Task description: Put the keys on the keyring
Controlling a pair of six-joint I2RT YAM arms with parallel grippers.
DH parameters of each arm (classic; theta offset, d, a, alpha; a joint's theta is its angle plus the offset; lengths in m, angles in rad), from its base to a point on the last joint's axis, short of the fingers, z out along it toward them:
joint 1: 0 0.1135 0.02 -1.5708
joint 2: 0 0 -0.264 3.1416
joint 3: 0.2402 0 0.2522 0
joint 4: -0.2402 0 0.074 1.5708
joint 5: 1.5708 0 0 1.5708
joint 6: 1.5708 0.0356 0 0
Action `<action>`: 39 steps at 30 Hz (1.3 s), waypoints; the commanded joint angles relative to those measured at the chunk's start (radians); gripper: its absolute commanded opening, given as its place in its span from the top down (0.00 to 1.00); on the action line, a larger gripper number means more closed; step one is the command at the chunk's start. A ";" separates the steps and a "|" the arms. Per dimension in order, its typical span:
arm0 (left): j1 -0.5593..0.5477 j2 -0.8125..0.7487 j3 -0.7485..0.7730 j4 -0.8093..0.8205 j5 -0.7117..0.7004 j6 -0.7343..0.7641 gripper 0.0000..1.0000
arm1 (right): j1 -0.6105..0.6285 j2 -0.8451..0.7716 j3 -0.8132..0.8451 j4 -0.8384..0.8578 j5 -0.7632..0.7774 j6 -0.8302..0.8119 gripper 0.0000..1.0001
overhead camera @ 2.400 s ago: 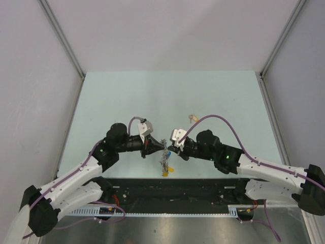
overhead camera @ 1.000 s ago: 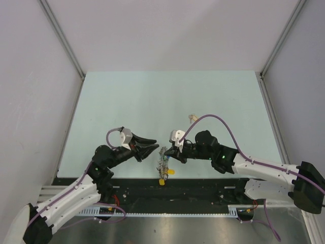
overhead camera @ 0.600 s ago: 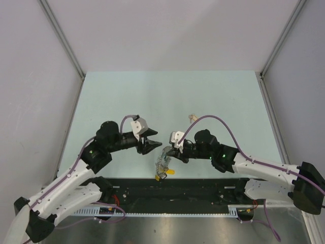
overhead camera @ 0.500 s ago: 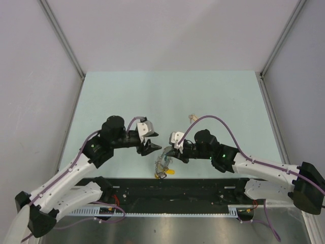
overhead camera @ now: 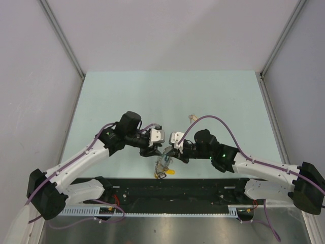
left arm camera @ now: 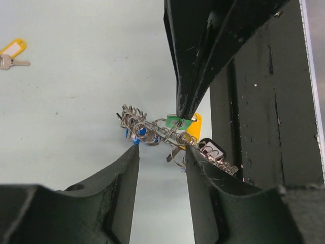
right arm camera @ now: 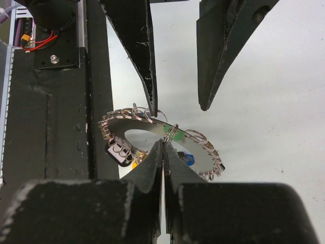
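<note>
Turned the left gripper [left arm camera: 161, 151] since half a second ago, barely shifting it, right over the ring [left arm camera: 136, 121], close against the right gripper [right arm camera: 162, 149]. Found the left jaws apart, straddling the ring with no contact visible. Found the right gripper pinched shut on a small wire loop of the ring, holding the ring up near the near edge of the table [overhead camera: 127, 96]. Could not tell whether the green key was threaded or merely touching. Saw the yellow key [left arm camera: 12, 50] lying flat and untouched, well apart from the ring. Judged the task less than half done: green key mid-threading at best, yellow key wholly left.
</note>
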 commanded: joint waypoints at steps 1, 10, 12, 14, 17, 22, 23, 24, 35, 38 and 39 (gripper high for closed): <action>-0.011 -0.001 0.048 0.004 0.096 0.087 0.55 | 0.000 -0.010 0.046 -0.006 -0.013 -0.014 1.00; -0.046 0.048 0.047 0.018 0.127 0.098 0.66 | 0.000 -0.004 0.049 -0.002 -0.025 -0.012 1.00; -0.049 0.062 0.050 0.016 0.126 0.096 0.69 | 0.000 -0.005 0.051 -0.004 -0.025 -0.012 1.00; -0.051 0.068 0.051 0.016 0.126 0.096 0.70 | 0.000 -0.005 0.051 -0.002 -0.028 -0.011 1.00; -0.051 0.074 0.051 0.016 0.122 0.096 0.74 | 0.000 -0.002 0.051 -0.002 -0.031 -0.011 1.00; -0.052 0.077 0.048 0.007 0.119 0.096 0.88 | 0.000 -0.007 0.051 -0.010 -0.025 -0.011 1.00; -0.052 0.076 0.047 0.007 0.118 0.095 0.95 | 0.000 -0.010 0.049 -0.013 -0.024 -0.012 1.00; -0.052 0.073 0.045 0.007 0.116 0.095 0.99 | 0.000 -0.013 0.051 -0.015 -0.022 -0.012 1.00; -0.002 -0.070 -0.042 0.162 0.096 -0.080 1.00 | 0.014 -0.034 0.049 -0.052 0.022 -0.017 1.00; 0.021 -0.117 -0.092 0.292 0.083 -0.216 1.00 | 0.030 -0.030 0.049 -0.055 0.036 -0.020 1.00; 0.023 -0.131 -0.111 0.332 0.083 -0.253 1.00 | 0.034 -0.030 0.046 -0.052 0.039 -0.020 1.00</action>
